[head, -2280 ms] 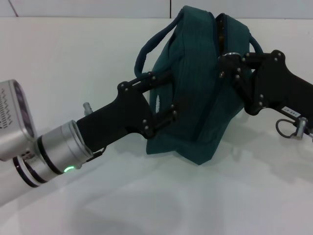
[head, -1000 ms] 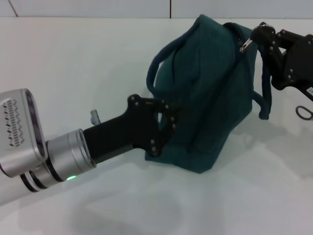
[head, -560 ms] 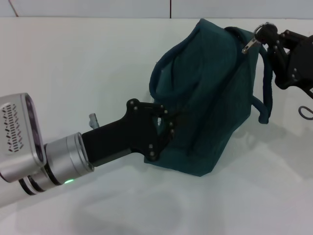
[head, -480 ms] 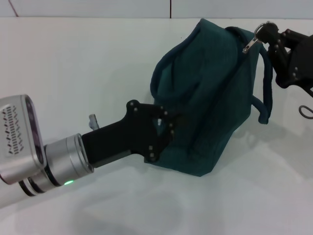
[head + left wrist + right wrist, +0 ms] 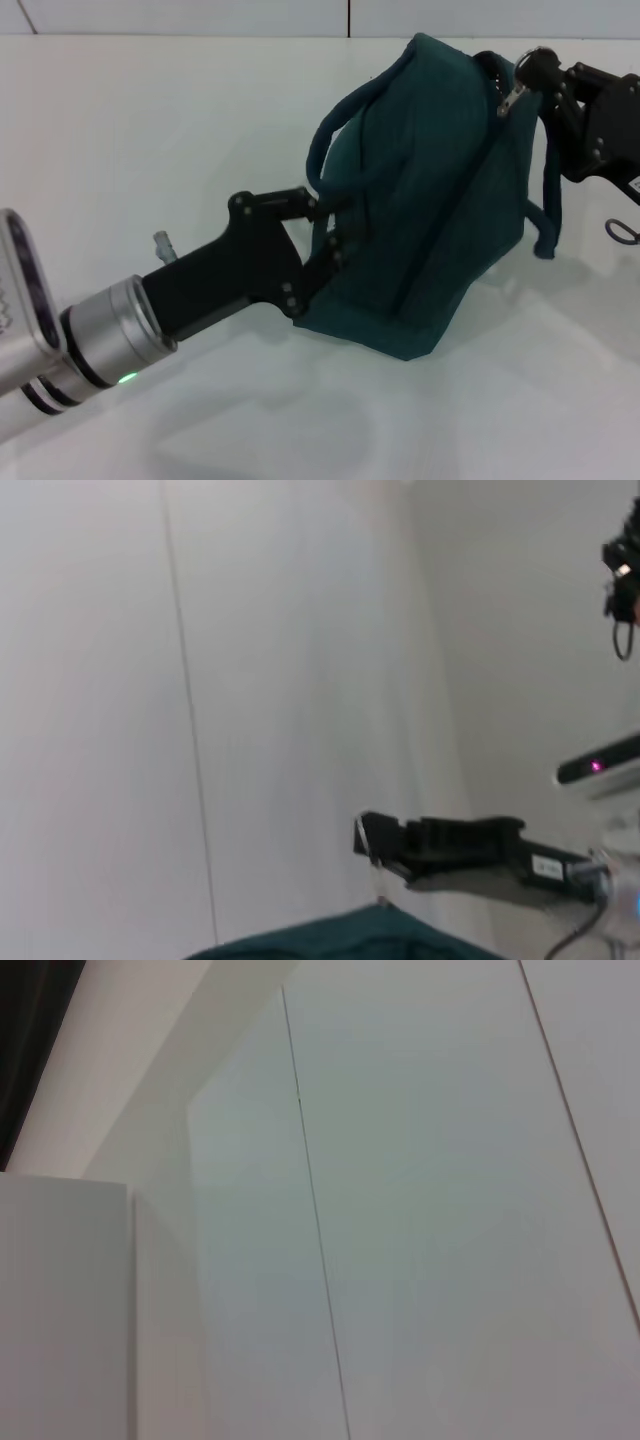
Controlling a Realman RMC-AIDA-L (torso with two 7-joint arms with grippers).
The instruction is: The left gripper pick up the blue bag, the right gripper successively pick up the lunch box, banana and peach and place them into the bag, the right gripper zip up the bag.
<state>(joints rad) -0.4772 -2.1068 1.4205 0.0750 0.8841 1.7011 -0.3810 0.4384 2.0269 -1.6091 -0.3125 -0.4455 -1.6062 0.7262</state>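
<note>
Teal blue bag (image 5: 440, 190) mid-table, zip near shut | left gripper (image 5: 325, 235) at 9 o'clock opening, holding nothing | right gripper (image 5: 528, 72) at 1 o'clock, jaws holding zipper pull (image 5: 513, 98) | risk: hard tug slips pull free.

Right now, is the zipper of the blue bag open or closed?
Partly open, as far as visible: the blue bag shows a dark gap on top, and the right gripper holds the zipper pull at its end.
</note>
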